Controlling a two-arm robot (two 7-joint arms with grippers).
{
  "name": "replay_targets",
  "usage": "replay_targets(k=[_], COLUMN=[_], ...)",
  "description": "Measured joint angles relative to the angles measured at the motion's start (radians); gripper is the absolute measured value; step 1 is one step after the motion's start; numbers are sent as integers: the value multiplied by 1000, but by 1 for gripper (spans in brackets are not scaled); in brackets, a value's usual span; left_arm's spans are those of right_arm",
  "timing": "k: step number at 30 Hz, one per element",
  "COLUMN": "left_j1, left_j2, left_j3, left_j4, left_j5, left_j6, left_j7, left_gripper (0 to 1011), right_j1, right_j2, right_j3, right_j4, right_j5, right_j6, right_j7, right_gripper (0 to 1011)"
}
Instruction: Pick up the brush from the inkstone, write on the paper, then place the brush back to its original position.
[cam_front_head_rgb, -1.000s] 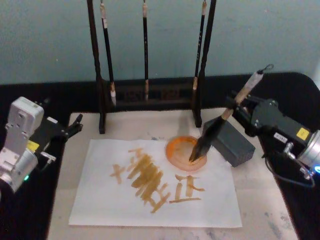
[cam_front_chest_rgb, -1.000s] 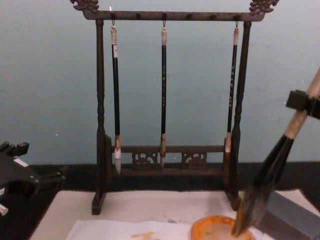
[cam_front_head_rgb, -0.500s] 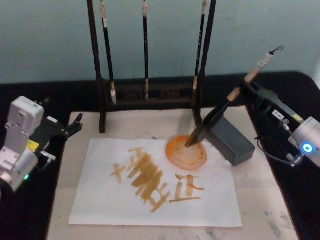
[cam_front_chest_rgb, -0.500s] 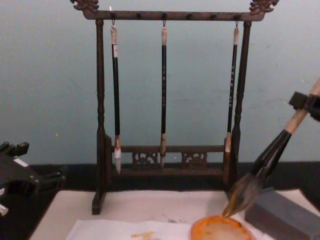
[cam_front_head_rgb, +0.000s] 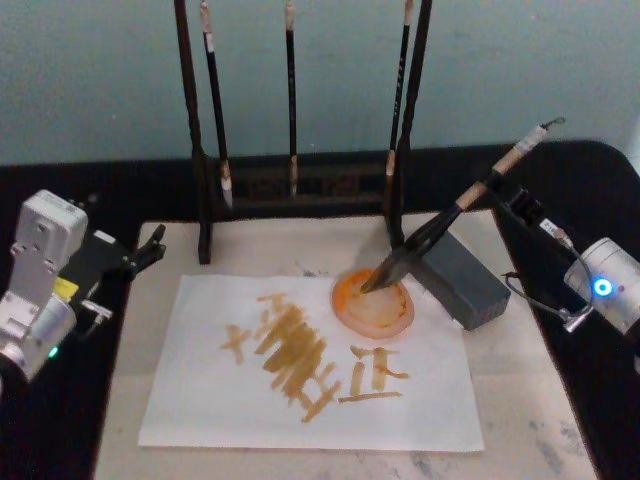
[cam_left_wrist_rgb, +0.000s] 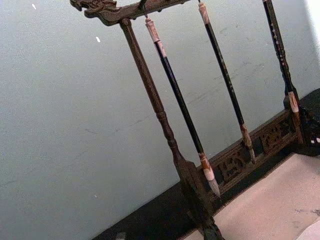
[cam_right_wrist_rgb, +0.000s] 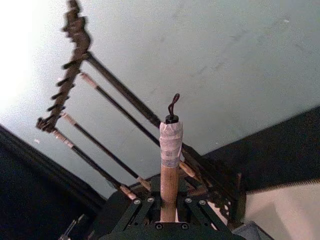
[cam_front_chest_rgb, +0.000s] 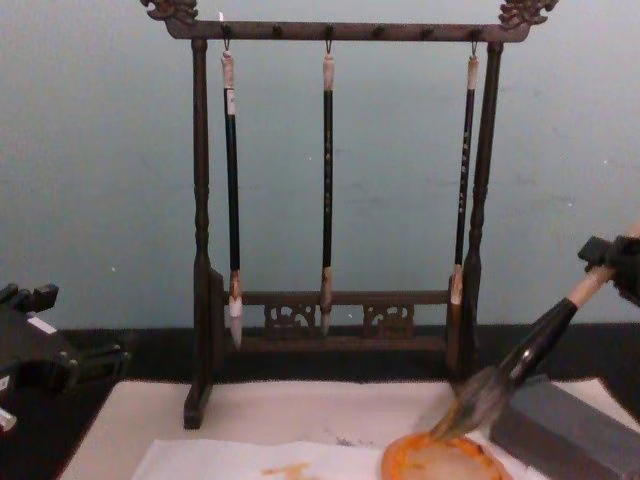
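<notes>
In the air, my right pincer pinches the brush by its stiff tan handle; it looks light, its hairs soft. My left pincer sits open, far left.

We look at a calligraphy practice corner: a carved brush rack with hanging brushes stands on a beige mat. A plain teal wall backs it.
</notes>
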Motion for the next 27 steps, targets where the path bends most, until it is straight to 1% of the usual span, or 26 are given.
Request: replay_targets(k=[5,6,13,19,27], left_j1=[0,0,0,0,0], left_j2=[0,0,0,0,0], left_j3=[0,0,0,0,0], left_j4=[0,0,0,0,0], left_j5=[0,0,0,0,0], left_j6=[0,0,0,0,0], left_j7=[0,0,0,0,0], left_gripper=[1010,1010,1010,1009,1010], right_j1=[10,10,18,23,30], right_j2=[-16,-16,-32,-40,-41], right_j3=[0,0,-9,-21,-38], right_j4=[31,31,59,79,101], right_j5=[44,44,80,99,119], right_j6=[14,14,16,10,1], right_j7=[-28,-28,-66,-85,-96], right_gripper=[177,177,177,177,177])
